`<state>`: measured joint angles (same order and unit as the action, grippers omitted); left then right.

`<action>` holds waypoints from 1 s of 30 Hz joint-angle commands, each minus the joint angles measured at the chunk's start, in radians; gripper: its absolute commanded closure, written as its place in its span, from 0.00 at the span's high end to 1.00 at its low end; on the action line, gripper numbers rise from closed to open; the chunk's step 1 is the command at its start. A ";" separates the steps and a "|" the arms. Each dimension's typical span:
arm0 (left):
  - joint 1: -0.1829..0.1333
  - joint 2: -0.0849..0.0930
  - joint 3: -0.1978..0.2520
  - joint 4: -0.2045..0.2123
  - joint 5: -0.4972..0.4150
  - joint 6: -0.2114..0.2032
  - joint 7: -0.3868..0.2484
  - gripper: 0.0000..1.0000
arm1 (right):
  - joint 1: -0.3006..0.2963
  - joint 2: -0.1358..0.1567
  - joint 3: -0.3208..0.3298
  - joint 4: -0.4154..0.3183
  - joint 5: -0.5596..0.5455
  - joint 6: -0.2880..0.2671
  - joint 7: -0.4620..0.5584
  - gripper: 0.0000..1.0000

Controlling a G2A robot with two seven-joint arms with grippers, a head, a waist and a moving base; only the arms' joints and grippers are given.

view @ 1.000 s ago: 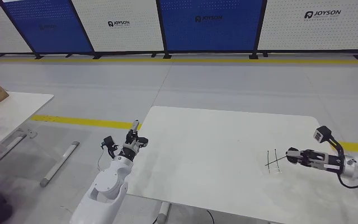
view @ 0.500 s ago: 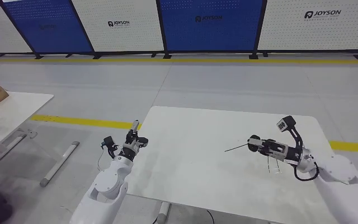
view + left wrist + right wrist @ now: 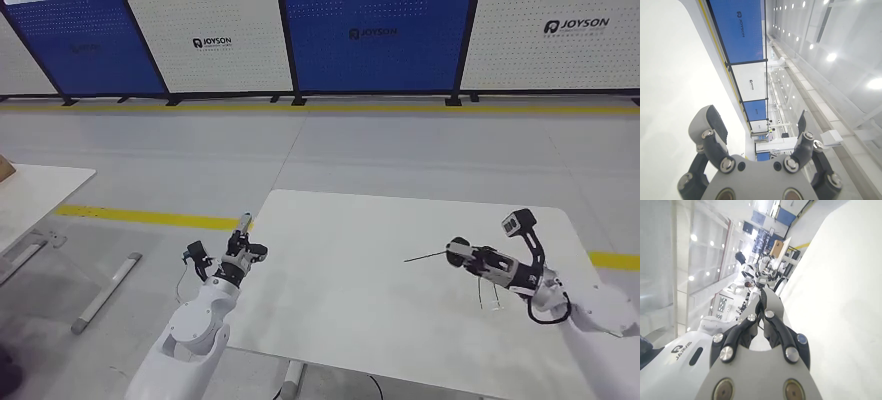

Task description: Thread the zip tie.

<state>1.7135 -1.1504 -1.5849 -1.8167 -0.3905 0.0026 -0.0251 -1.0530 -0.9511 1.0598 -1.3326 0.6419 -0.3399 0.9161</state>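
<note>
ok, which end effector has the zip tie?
The right end effector, shut on the black zip tie, which juts out over the table. The left end effector is open and empty.

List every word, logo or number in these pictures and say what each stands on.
White panel: a legible logo with a wordmark. It is a brand name, so it is not quoted.
Blue panel: the same mark, fainter.
Right-hand white panel: the same mark.
Nearer panels in the left wrist view: the same mark, turned sideways.
Farthest panels: marks too small to read.
Cardboard box: a dark mark, blurred.
Numbers: none legible.
</note>
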 commanded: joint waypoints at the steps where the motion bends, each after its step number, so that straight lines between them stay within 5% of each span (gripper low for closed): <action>1: -0.017 -0.001 0.030 -0.013 0.033 0.021 -0.013 1.00 | -0.026 -0.009 0.013 -0.036 -0.047 0.000 -0.108 0.00; 6: -0.038 -0.003 0.143 -0.049 0.178 0.062 -0.081 1.00 | -0.041 -0.046 -0.033 -0.091 -0.114 0.000 -0.231 0.00; 12: -0.063 -0.003 0.200 -0.018 0.260 0.071 -0.146 1.00 | 0.007 -0.076 -0.103 -0.020 -0.103 0.027 -0.184 0.00; 23: -0.064 -0.003 0.201 -0.017 0.264 0.069 -0.145 1.00 | 0.007 -0.076 -0.103 -0.020 -0.103 0.027 -0.184 0.00; 27: -0.039 -0.003 0.248 -0.026 0.462 0.008 -0.056 1.00 | -0.028 -0.080 -0.101 -0.088 -0.203 0.005 -0.305 0.00; 30: -0.043 -0.005 0.294 -0.023 0.545 -0.008 -0.047 1.00 | -0.051 -0.086 -0.111 -0.126 -0.247 0.000 -0.362 0.00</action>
<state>1.6747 -1.1547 -1.3054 -1.8422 0.1246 -0.0031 -0.0739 -1.0992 -1.0349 0.9523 -1.4507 0.4093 -0.3391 0.5734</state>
